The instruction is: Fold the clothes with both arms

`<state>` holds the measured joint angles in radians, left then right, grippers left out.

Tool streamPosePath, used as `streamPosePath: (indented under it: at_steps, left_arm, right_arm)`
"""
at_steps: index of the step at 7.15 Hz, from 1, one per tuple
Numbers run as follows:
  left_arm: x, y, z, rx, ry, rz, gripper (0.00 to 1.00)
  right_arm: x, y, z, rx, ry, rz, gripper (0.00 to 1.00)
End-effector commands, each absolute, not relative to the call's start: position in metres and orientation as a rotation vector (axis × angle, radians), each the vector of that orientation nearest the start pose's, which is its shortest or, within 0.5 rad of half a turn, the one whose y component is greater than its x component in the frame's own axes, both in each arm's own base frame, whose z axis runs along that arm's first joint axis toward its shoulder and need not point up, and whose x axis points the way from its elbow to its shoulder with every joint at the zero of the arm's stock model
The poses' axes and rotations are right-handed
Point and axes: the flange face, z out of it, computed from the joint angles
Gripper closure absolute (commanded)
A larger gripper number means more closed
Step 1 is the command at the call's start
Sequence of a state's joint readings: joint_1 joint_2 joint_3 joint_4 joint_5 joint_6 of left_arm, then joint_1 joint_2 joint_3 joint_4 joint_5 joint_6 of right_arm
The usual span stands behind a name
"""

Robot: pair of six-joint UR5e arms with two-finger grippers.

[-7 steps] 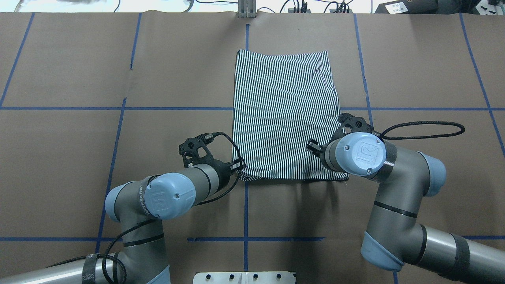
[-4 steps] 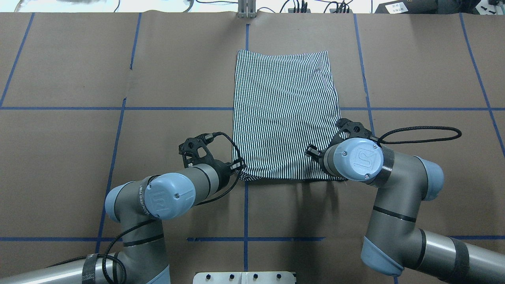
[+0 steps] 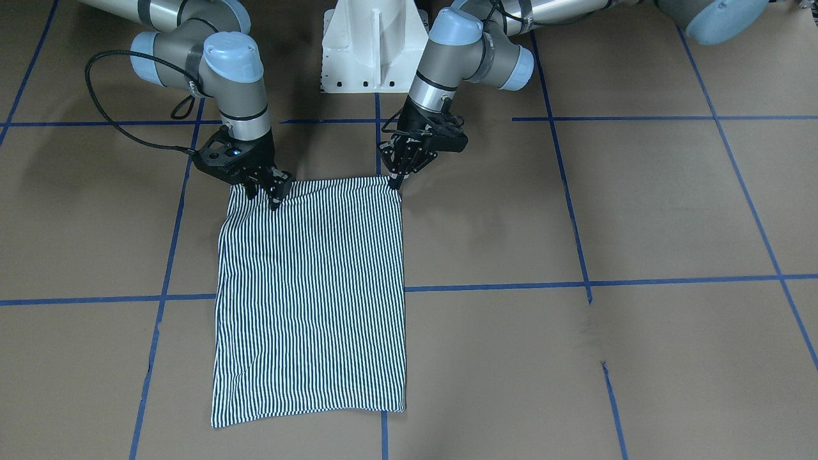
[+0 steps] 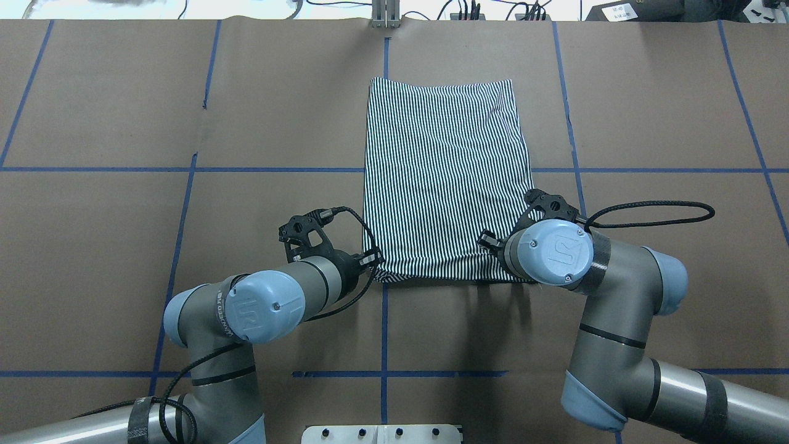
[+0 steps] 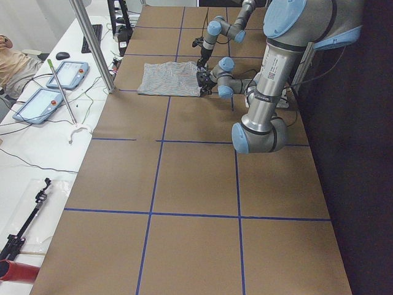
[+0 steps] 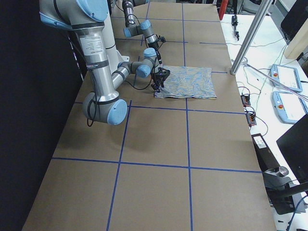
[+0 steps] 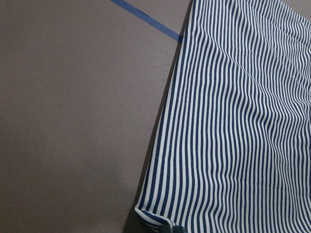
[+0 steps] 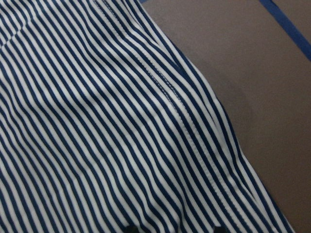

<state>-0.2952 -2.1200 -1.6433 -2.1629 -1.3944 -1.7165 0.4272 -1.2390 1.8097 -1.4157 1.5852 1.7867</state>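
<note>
You have the left claw (image 3: pixel 397 181) pinched tight on one shirt (image 3: pixel 313 300) corner and the right claw (image 3: pixel 265 193) part-open astride the other, likely for an even lift.

Brown table (image 4: pixel 98 246) gridded with blue tape (image 4: pixel 92 169), metal post (image 5: pixel 93 46), tablets (image 5: pixel 38 104) on white bench (image 5: pixel 37 153)

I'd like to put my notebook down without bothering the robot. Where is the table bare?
The table is bare on the robot's left of the striped shirt, and again on its right. It is crowded along the shirt's edge nearest the robot, where the left tool and right tool sit at its corners.
</note>
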Motion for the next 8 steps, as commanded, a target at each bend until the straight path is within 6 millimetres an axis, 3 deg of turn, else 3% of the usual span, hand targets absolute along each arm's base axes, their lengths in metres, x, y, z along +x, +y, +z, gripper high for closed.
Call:
streamPosePath:
  at_steps: [1,2,5,7,8]
  left_arm:
    - [0.5945,-0.3389,0.2376,0.247,1.209,-0.492,1.00]
    - [0.5955,-0.3372,0.2376,0.246,1.209,-0.489,1.00]
    - [0.5955,-0.3371,0.2376,0.246,1.209,-0.489,1.00]
    - [0.5955,-0.3371,0.2376,0.246,1.209,-0.489,1.00]
    - [0.5955,-0.3371,0.2376,0.246,1.209,-0.489,1.00]
  right_arm:
    - [-0.5017,-0.3727,0.3613,0.063,-0.736,0.607,0.49]
    - [-0.5027,-0.3713,0.3629,0.063,-0.733,0.606,0.59]
    - [-0.5041,-0.3689,0.3641,0.062,-0.730,0.603,0.74]
    - [-0.5049,-0.3693,0.3594,0.060,-0.740,0.610,1.00]
    - [-0.5038,-0.3698,0.3559,0.062,-0.749,0.610,1.00]
